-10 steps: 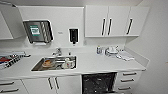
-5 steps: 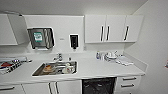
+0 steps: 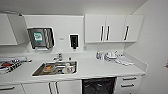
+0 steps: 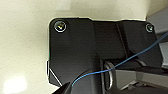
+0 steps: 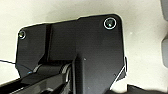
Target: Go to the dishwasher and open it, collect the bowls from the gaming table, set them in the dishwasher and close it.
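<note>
1. head view: a white kitchenette fills the scene. the dishwasher [image 3: 98, 85] sits under the counter [image 3: 100, 68], right of centre at the lower edge, showing a dark face between white cabinet doors [image 3: 53, 88] on its left and white drawers [image 3: 128, 82] on its right. a steel sink [image 3: 55, 68] with items in it is set into the counter left of the dishwasher, with a tap [image 3: 59, 57] behind it. a paper towel dispenser [image 3: 40, 38] and a dark soap dispenser [image 3: 74, 41] hang on the wall. wall cabinets [image 3: 113, 28] hang upper right; small items [image 3: 112, 57] stand on the counter beneath them.
2. left wrist view: the robot's dark plate over a pale floor; i cannot tell the state of the fingers.
3. right wrist view: the same dark plate over pale floor; the fingers' state cannot be told.
</note>
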`<state>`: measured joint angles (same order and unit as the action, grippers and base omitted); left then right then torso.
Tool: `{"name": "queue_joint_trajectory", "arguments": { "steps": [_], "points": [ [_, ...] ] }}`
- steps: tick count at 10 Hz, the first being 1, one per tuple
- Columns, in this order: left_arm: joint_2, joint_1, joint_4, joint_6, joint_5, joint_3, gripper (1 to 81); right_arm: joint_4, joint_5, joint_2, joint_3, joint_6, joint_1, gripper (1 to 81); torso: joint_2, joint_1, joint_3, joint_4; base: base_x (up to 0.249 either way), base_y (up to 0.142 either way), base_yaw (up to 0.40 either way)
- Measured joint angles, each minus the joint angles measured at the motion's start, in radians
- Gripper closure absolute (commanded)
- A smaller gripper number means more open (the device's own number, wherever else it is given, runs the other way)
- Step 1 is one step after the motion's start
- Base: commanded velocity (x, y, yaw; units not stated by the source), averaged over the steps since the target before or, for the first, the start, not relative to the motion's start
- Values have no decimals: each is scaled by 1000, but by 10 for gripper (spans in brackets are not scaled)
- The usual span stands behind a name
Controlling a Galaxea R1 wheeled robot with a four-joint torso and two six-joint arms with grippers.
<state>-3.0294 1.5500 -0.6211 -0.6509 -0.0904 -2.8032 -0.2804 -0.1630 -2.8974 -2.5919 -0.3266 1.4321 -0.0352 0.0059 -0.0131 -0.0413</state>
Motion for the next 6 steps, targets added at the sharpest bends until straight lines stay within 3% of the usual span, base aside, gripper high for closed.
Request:
{"name": "queue_joint_trajectory", "arguments": {
  "steps": [3, 5, 6],
  "points": [
    [1, 2, 0, 0, 2, -8, 10, 23, 33, -113, -160, 42, 29, 10, 0, 0, 0, 0, 0, 0, 0],
    [-2, 2, 0, -1, 1, -8, 10, 118, 63, -156, -237, 135, 47, 10, 0, 0, 0, 0, 0, 0, 0],
    [-4, 3, 0, -1, 1, -6, 10, 140, 78, -159, -250, 146, 47, 10, 0, 0, 0, 0, 0, 0, 0]
  ]
}}
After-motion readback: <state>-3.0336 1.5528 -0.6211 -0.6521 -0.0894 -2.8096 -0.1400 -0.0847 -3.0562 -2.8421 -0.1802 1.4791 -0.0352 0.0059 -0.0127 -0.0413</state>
